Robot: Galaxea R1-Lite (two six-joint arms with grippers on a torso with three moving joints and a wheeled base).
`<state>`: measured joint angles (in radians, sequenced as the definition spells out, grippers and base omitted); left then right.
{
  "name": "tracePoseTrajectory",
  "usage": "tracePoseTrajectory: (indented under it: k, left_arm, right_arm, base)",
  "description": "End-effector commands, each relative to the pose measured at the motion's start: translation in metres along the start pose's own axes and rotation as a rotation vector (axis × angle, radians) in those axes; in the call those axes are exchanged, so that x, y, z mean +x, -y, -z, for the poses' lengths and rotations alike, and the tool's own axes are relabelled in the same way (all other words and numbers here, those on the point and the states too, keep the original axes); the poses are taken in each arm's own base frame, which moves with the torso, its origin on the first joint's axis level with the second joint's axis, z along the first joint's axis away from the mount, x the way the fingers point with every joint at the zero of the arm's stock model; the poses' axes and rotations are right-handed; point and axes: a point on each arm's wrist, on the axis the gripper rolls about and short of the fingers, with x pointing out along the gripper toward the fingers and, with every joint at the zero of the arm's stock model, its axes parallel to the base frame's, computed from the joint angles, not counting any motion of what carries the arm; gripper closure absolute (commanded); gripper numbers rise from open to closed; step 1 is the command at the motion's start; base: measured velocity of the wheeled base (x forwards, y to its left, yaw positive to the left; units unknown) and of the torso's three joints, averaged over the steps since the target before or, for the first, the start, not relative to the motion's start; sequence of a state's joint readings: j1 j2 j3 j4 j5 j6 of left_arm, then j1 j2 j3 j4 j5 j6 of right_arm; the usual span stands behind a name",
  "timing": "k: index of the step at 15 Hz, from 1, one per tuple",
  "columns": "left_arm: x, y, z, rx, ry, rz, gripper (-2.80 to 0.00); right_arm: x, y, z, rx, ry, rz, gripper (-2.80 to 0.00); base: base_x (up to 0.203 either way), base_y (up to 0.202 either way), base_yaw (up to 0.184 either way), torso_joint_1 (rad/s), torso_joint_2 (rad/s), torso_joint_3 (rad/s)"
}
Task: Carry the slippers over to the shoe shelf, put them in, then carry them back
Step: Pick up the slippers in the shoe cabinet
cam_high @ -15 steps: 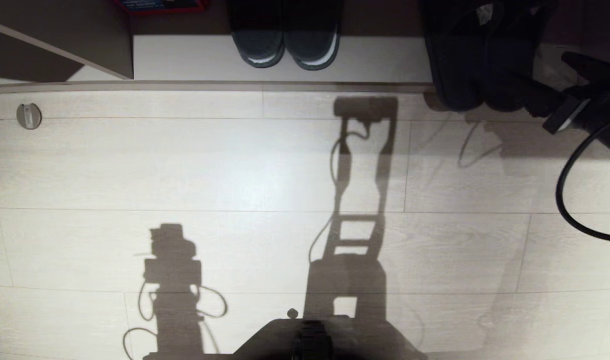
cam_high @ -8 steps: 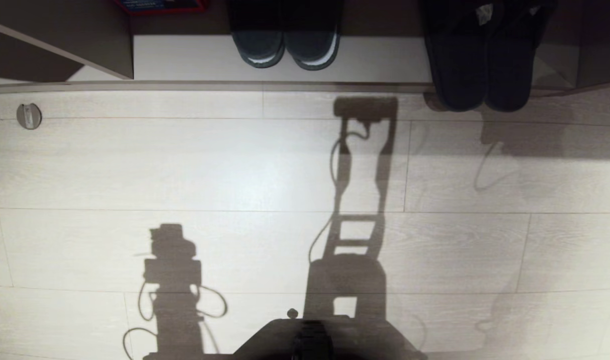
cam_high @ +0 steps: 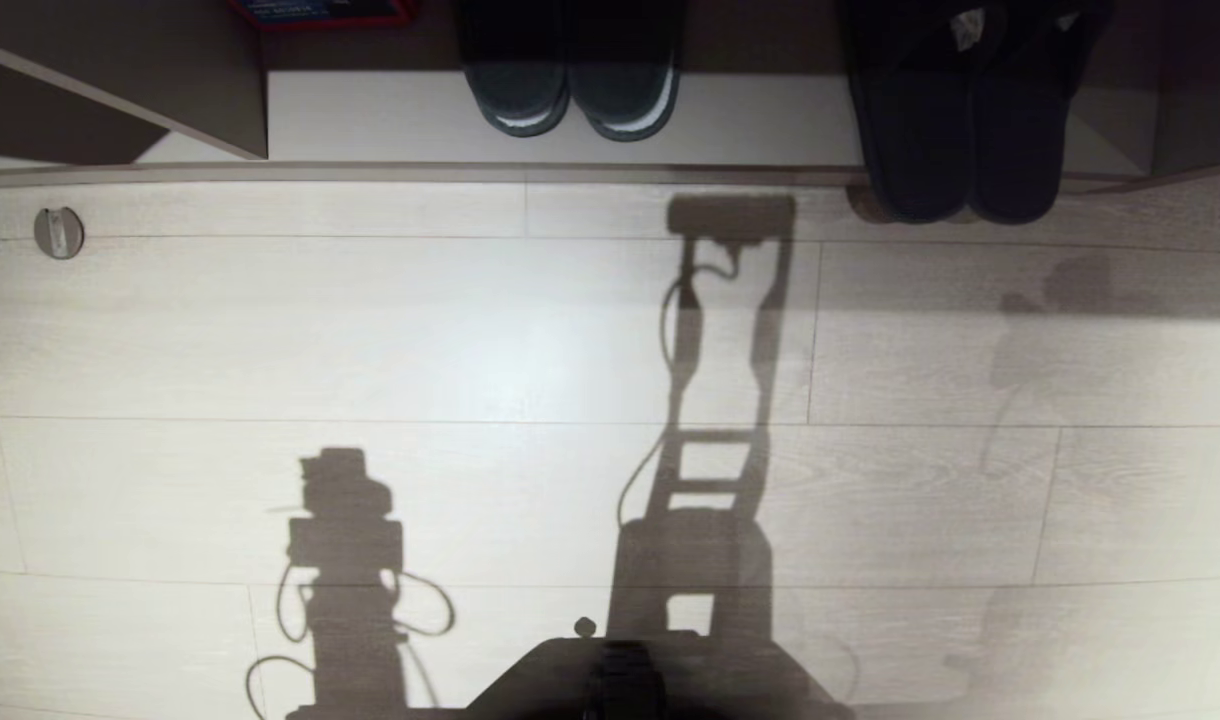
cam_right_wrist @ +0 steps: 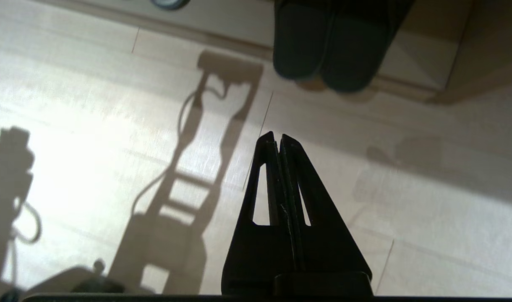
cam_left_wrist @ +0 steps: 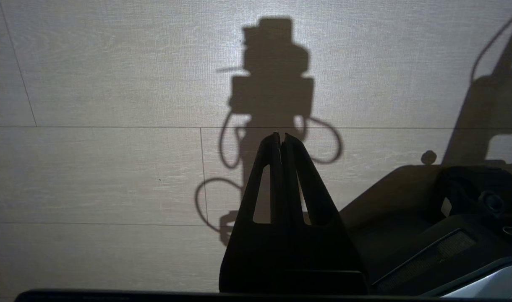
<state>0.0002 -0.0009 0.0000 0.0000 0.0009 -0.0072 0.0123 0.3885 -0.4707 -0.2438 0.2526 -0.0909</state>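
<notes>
**Slippers resting in the shoe shelf, both grippers empty**

The slippers (cam_high: 960, 140) lie side by side, touching each other, on the pale base board of the shoe shelf (cam_high: 750, 125), toward its right end. Their rounded ends stick out past the front edge of the board and hang over the floor (cam_high: 470, 340). In the right wrist view the same pair (cam_right_wrist: 331, 50) shows ahead of the fingers, well apart from them.

To the left of the slippers, on the same board, sits a second pair of shoes (cam_high: 570, 90) with closed toes and white rims at the sole, also side by side. Farther left an upright divider (cam_high: 200, 90) closes off that compartment, and a red-edged object (cam_high: 320, 10) shows at the back of the shelf; what it is cannot be told.

The right gripper (cam_right_wrist: 278, 140) hangs over bare floor with its fingers pressed together, holding nothing. The left gripper (cam_left_wrist: 281, 138) is likewise pressed together and empty, over the floor beside the robot's base (cam_left_wrist: 449, 218). Neither arm appears in the head view; only shadows fall across the boards. A small round fitting (cam_high: 58, 232) is set in the floor near the shelf's left end.
</notes>
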Motion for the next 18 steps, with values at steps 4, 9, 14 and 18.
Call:
tracePoseTrajectory:
  k: [4,9,14,18]
  left_arm:
    - [0.000,0.000,0.000,-0.001,0.001,-0.001,0.00]
    - [0.000,0.000,0.000,0.000,0.001,0.000,0.00]
    - [0.000,0.000,0.000,-0.002,0.001,0.000,0.00]
    - [0.000,0.000,0.000,0.001,-0.001,-0.002,0.00]
  right_arm:
    - [-0.045,-0.015,0.031,-0.007,0.013,0.009,0.00]
    - [-0.052,-0.020,0.096,0.022,-0.134,0.094,0.00]
    - [-0.057,-0.023,0.134,0.039,-0.234,0.170,0.00]
    - [-0.060,-0.023,0.148,0.060,-0.346,0.234,0.00]
  base:
    - [0.000,0.000,0.000,0.000,0.00,0.000]
    - [0.000,0.000,0.000,0.000,0.00,0.000]
    - [0.000,0.000,0.000,0.000,0.00,0.000]
    - [0.000,0.000,0.000,0.000,0.00,0.000]
